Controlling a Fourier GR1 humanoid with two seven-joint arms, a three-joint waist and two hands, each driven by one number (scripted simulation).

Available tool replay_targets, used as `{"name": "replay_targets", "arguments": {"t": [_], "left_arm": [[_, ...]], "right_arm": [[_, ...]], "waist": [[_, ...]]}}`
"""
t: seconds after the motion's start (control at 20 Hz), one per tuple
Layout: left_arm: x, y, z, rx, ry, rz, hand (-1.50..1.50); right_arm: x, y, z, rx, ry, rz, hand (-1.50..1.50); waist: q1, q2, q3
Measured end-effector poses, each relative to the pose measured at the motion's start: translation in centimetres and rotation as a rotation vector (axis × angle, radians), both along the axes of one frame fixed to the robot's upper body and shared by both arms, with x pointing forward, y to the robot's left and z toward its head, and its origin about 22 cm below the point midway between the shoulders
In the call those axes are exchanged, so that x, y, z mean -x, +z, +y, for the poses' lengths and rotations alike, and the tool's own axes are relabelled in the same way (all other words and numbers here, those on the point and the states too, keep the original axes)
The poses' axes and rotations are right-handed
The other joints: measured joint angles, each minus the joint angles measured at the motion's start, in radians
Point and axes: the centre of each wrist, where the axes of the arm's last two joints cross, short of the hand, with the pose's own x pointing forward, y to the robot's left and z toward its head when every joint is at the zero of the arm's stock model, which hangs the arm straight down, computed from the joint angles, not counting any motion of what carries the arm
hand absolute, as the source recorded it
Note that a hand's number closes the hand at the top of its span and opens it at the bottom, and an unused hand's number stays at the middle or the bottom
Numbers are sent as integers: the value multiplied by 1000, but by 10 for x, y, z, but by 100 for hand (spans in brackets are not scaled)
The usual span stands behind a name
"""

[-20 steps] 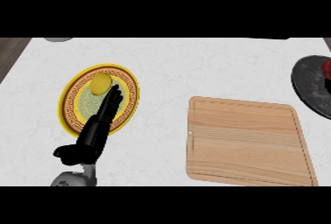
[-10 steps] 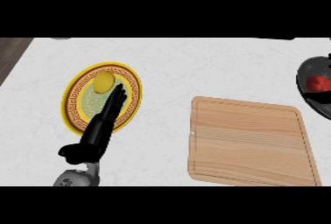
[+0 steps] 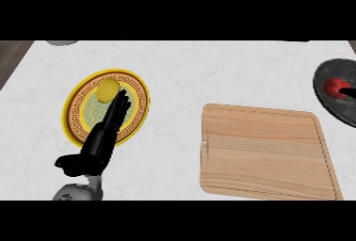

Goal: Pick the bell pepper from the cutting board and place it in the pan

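1. Since the bell pepper (image 3: pixel 336 86) already lies in the pan (image 3: pixel 330 109), right of the cutting board (image 3: pixel 268 150), placing looks done.
2. The left robot hand (image 3: pixel 104 136), left of the board, lies open (the right robot hand (image 3: pixel 350 92): can't tell); withdrawing comes next.

On the surface (image 3: pixel 181 70), the plate (image 3: pixel 72 110) sits at my left, a lemon (image 3: pixel 106 90) on its far part and my left hand (image 3: pixel 103 136) over its near side. The cutting board (image 3: pixel 268 150) lies to its right, nearer me. The pan (image 3: pixel 341 112) sits at the far right edge, with the bell pepper (image 3: pixel 336 85) inside.
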Motion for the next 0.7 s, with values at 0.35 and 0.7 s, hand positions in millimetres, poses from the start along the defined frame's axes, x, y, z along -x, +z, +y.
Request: {"name": "replay_targets", "arguments": {"t": [0.35,0.7], "left_arm": [[4,-5,2,-1,17,2,0],[7,-8,1,1,28,7,0]], "right_arm": [[37,5,-42,-198,79,-46,-150],[78,-1,-74,-275,213,-51,-150]], "waist": [[-21,-7,-1],[-32,-11,-1]]}}
